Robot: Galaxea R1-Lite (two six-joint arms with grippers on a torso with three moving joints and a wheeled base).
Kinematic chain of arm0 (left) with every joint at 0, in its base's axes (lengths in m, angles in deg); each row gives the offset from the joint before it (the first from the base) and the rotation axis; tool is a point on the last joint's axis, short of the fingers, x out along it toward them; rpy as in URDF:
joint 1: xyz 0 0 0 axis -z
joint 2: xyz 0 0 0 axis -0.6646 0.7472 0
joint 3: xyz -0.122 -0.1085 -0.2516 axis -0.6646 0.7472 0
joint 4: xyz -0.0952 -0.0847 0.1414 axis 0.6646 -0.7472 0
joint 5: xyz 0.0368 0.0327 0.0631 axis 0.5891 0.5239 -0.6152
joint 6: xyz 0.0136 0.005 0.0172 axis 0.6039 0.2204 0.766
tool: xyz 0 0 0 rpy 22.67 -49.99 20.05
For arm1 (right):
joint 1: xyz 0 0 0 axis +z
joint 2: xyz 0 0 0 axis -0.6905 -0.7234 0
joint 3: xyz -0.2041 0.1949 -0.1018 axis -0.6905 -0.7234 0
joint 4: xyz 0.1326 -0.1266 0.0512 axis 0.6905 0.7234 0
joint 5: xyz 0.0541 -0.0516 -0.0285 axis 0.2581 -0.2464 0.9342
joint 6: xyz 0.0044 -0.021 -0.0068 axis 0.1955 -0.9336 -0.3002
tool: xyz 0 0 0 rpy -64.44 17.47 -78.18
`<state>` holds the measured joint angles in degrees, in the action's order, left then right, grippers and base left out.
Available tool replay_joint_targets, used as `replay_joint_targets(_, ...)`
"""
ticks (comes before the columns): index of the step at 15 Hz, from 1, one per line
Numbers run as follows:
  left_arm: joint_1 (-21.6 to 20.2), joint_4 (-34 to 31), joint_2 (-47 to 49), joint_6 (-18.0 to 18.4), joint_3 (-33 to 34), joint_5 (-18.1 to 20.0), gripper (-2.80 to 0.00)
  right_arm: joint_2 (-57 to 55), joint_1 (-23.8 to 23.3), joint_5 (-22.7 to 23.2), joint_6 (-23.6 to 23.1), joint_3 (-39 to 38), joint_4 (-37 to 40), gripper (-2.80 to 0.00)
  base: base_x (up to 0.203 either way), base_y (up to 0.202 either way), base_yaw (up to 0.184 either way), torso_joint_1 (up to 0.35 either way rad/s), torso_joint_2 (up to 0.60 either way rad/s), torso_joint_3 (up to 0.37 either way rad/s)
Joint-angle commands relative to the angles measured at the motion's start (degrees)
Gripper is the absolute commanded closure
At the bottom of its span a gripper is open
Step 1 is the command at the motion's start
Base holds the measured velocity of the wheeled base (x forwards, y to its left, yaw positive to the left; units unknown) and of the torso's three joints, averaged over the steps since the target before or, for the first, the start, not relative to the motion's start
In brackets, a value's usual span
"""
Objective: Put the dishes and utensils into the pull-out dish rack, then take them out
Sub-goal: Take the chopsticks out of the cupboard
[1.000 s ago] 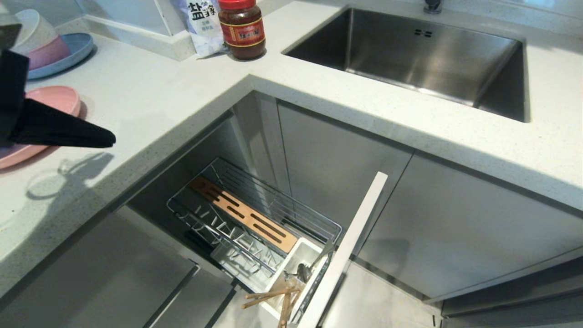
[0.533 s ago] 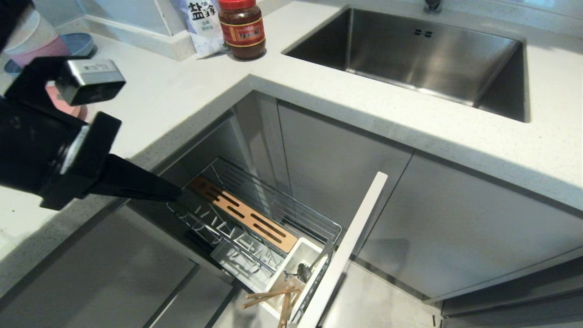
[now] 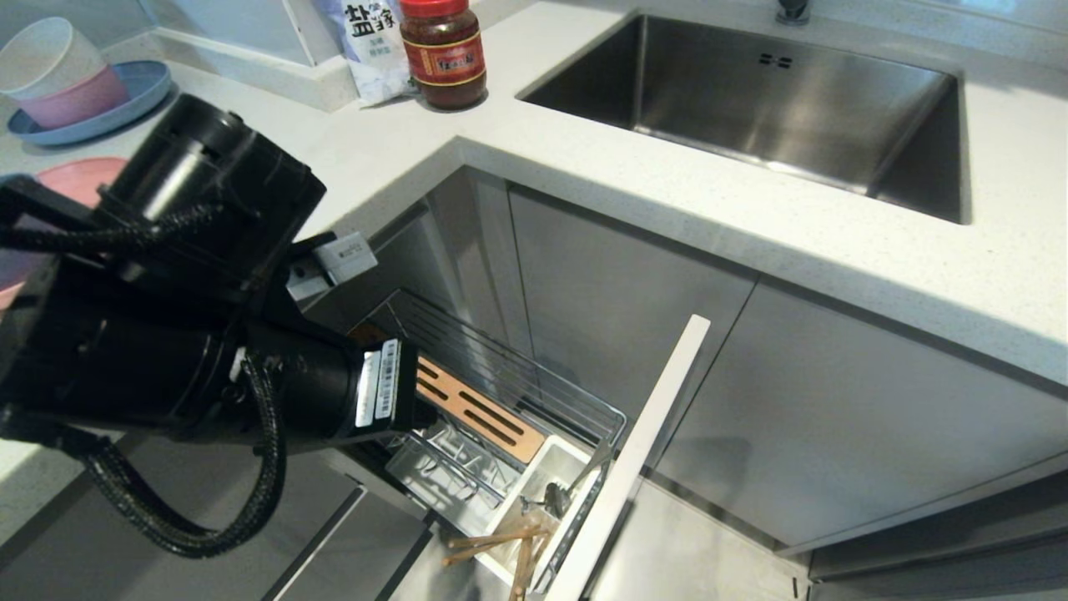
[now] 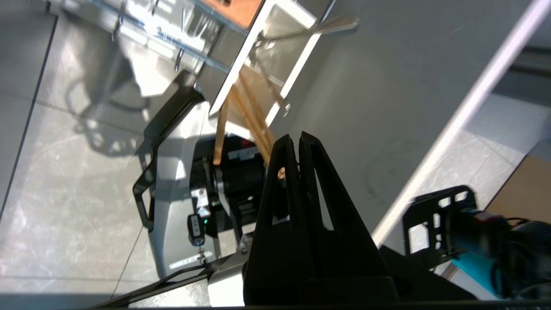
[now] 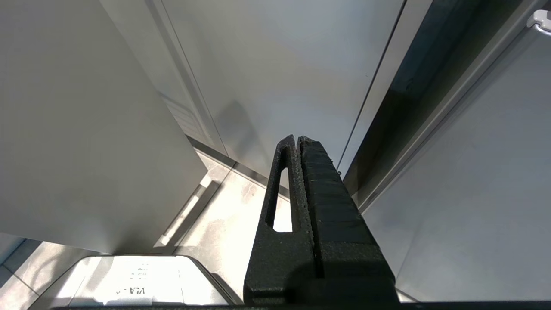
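The pull-out dish rack (image 3: 509, 376) stands open below the counter corner, its pale front panel (image 3: 647, 434) facing right. Its white cup (image 3: 563, 453) holds the wooden chopsticks (image 3: 492, 542), a steel spoon (image 3: 557, 498) and another steel handle (image 3: 596, 462). My left arm (image 3: 209, 334) hangs over the rack's rear end and hides its own fingers in the head view. In the left wrist view my left gripper (image 4: 299, 137) is shut and empty, just short of the chopsticks (image 4: 247, 114). The pink plate (image 3: 71, 177) lies on the counter at the left. My right gripper (image 5: 297, 140) is shut, parked low by the cabinet fronts.
Cream and pink bowls stacked on a blue plate (image 3: 125, 104) sit at the back left. A sauce jar (image 3: 442, 54) and a salt bag (image 3: 367, 42) stand by the wall. The steel sink (image 3: 776, 100) is at the right. A slotted wooden block (image 3: 480, 413) lies in the rack.
My left arm has swung from above the counter beside the pink plate, down and to the right, to above the open rack. Its gripper has stayed shut. Nothing else moved.
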<state>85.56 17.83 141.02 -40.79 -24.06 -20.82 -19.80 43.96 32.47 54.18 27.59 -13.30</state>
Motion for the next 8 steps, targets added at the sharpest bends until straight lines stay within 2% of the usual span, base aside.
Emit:
replay_joint_targets(1,0.54,4.84,-0.77,-0.84,6.95,-0.06,0.00,0.24,0.06,-0.02,0.00,-0.09,-0.02,0.00,0.000,0.000,0.000,0.000,0.00,0.000)
replay_joint_targets(3,2.35,10.73,-0.44,-1.38,10.60,-0.31,0.00,0.24,0.06,-0.02,0.00,-0.09,-0.02,0.00,0.000,0.000,0.000,0.000,0.00,0.000)
replay_joint_targets(6,3.79,13.25,1.39,-1.56,12.97,-0.61,0.00,0.24,0.06,-0.02,0.00,-0.09,0.05,0.00,0.000,0.000,0.000,0.000,0.00,0.000)
replay_joint_targets(8,5.27,16.94,2.81,-1.84,15.15,-4.60,0.00,0.24,0.06,-0.02,0.00,-0.09,-0.02,0.00,0.000,0.000,0.000,0.000,0.00,0.000)
